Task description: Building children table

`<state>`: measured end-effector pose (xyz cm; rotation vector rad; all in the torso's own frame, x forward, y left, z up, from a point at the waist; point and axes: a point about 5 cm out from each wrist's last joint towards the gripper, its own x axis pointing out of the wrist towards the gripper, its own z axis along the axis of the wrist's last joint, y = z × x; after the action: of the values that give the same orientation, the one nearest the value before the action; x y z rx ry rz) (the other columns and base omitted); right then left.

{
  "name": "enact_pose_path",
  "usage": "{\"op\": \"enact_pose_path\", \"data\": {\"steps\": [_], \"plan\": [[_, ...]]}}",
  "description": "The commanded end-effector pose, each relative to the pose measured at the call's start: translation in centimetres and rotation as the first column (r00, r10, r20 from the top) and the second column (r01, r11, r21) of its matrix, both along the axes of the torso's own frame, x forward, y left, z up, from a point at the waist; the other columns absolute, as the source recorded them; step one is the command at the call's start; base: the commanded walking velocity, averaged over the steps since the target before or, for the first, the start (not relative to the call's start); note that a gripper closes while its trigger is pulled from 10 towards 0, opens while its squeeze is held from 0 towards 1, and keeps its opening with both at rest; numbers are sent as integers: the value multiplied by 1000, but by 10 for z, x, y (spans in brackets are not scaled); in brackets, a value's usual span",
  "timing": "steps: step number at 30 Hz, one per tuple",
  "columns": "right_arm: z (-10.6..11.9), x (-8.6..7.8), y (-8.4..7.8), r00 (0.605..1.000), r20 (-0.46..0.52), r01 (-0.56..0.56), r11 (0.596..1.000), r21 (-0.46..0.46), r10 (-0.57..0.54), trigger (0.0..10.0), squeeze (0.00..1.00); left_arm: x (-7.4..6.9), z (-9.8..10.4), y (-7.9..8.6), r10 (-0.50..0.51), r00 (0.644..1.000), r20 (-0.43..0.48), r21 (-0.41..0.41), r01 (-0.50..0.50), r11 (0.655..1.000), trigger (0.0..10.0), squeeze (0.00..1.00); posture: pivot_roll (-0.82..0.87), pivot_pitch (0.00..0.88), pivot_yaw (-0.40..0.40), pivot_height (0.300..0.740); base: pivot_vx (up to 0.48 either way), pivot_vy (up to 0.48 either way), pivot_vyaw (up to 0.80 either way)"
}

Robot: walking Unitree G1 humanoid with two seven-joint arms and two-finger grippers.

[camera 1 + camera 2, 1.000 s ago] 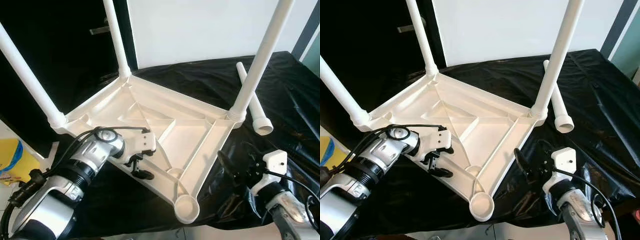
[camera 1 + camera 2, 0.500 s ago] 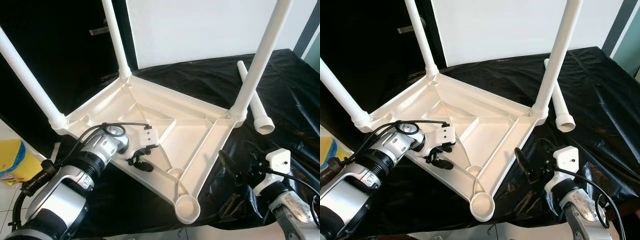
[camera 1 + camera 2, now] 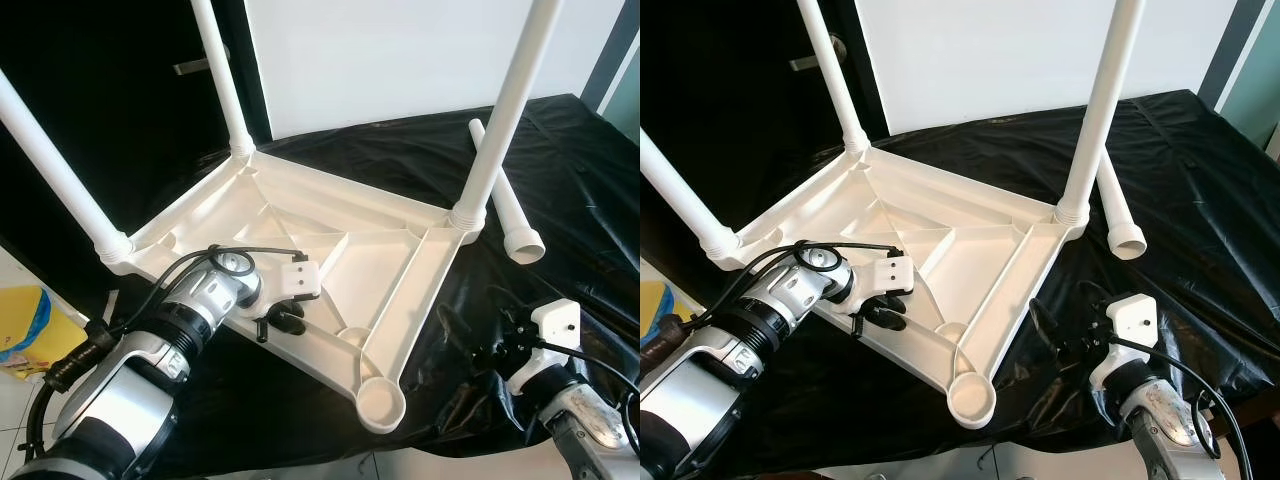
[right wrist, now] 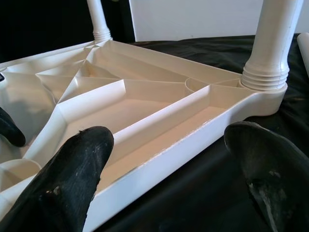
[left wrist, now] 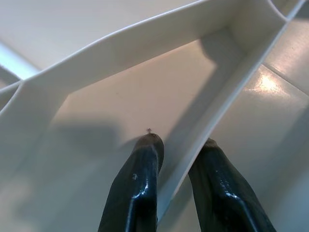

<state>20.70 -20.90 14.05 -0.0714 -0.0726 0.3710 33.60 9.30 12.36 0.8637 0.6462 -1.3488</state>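
The white plastic table top (image 3: 330,225) lies upside down on the black-covered surface. Three white legs stand screwed into its corners, among them the right leg (image 3: 500,110). A loose fourth leg (image 3: 505,205) lies at the back right. The near corner socket (image 3: 380,400) holds nothing. My left gripper (image 3: 280,320) is at the near left edge, and its fingers (image 5: 140,183) are shut across a thin rib of the table top. My right gripper (image 3: 1055,325) hovers open just off the near right edge, its fingers (image 4: 63,179) spread wide and facing the rim.
Black sheeting (image 3: 570,170) covers the whole work surface and wrinkles near my right arm. A yellow object (image 3: 25,325) sits on the floor at the left. Behind stand a white wall (image 3: 400,50) and a dark doorway (image 3: 100,90).
My left gripper has crept up and in along the near left edge, onto the rib. The table top has shifted slightly. My right gripper has barely moved.
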Motion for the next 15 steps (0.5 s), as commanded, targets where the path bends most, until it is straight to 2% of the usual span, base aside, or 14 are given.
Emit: {"op": "enact_pose_path", "data": {"steps": [1, 9, 15], "plan": [[0, 1, 1, 1000, -6, -3, 1000, 10, 3, 10000, 0, 0, -8, 11, 86, 996, -24, -5, -86, 996, 0, 0, -66, 51, 109, 740, 0, 0, 0], [1, 2, 1, 1000, -5, -3, 1000, 9, 3, 10000, 0, 1, -6, 12, 107, 994, -21, -14, -107, 994, 0, 0, -66, 51, 110, 740, 0, 0, 0], [1, 3, 1, 1000, 1, 0, 1000, 8, 0, 10000, 0, 5, 1, 18, 187, 982, 12, -53, -186, 981, 0, 0, -67, 53, 113, 740, 0, 0, 0]]}}
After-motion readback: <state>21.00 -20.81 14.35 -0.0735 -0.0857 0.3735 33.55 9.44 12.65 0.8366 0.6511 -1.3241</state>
